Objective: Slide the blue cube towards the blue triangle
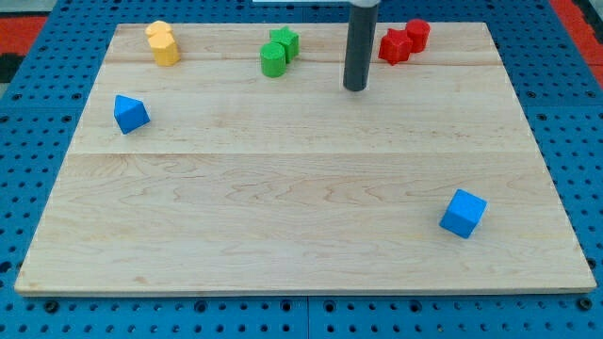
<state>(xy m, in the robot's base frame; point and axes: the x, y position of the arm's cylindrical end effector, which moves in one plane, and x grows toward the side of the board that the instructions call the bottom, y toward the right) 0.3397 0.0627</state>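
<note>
A glossy blue cube sits near the bottom right of a pale, grained wooden board — the blue triangle lies well apart at the left edge. My tip, a smooth dark rod with no pincer, rests near the top, between green blocks and red blocks — yellow blocks sit top left.

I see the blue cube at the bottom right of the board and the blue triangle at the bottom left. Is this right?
Not quite. The camera view shows the blue cube at the bottom right, but the blue triangle lies at the upper left of the board, not the bottom left. My tip is near the top, far from both.
</note>
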